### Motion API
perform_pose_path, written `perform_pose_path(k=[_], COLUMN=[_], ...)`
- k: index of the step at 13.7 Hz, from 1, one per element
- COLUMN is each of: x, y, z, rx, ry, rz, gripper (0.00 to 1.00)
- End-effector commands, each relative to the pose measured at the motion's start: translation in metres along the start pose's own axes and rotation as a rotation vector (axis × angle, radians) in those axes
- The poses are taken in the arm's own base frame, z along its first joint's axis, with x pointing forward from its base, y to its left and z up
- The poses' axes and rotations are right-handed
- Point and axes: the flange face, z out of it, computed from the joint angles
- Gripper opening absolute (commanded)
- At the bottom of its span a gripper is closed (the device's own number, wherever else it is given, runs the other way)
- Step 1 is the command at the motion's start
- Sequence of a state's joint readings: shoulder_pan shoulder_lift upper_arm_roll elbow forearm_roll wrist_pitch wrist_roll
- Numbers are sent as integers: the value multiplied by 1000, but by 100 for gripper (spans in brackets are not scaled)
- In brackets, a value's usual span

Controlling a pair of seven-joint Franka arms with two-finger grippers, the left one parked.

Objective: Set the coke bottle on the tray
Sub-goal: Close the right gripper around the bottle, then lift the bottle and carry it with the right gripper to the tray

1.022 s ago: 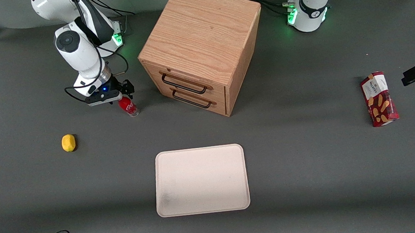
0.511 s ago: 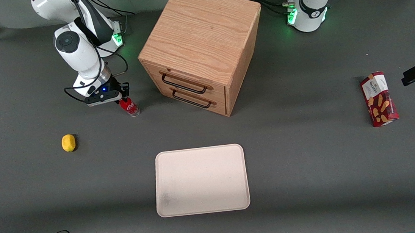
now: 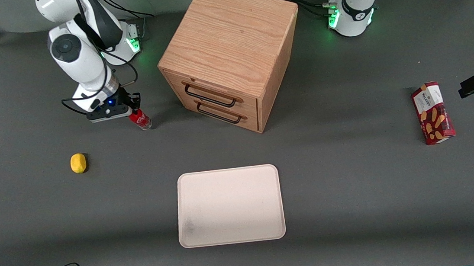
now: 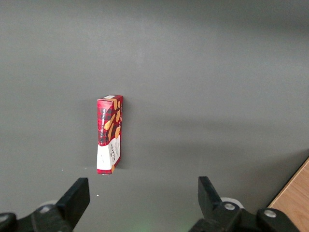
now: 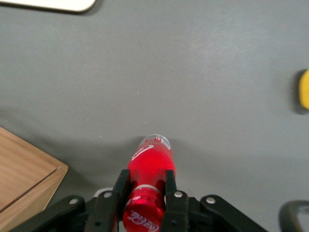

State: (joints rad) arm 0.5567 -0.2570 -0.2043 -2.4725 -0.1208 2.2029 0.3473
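Now the claw [image 3: 134, 113] is clamped on the neck of the coke bottle [image 3: 140, 119], its two fingers [image 5: 170, 186] pressed against the red body just below the cap, as the right wrist view shows. The bottle hangs tilted in the grasp, cap up in the claw and clear base angled down toward the tabletop [image 3: 355, 182]; whether the base touches the surface cannot be told. Claw and bottle sit toward the working arm's end of the tabletop, beside the wooden cabinet [image 3: 229, 55] and near its two drawers with dark handles. A yellow lemon [image 3: 78, 162] lies nearer the front camera than the bottle, well in from the tabletop edge at the working arm's end. The tray [image 3: 229, 205] lies flat in the middle of the tabletop, near the edge closest to the front camera, well apart from the bottle and bare. A red snack box [image 3: 432, 113] lies toward the parked arm's end of the tabletop.
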Motion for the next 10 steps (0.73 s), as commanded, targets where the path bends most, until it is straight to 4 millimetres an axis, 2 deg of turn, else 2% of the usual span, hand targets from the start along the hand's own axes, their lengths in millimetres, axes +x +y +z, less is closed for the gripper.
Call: perform_pose_path(k=[1,3,6,8,10], x=[20,30,37,43,49], y=[11,16,21,19,17], z=[-79,-133,-194,-218,-228], rx=[-24,-23,-15,10,15], ry=[6,0,-1,2,13], rz=[2,-1,19,29,32], gripper=[1,1,1,1,1])
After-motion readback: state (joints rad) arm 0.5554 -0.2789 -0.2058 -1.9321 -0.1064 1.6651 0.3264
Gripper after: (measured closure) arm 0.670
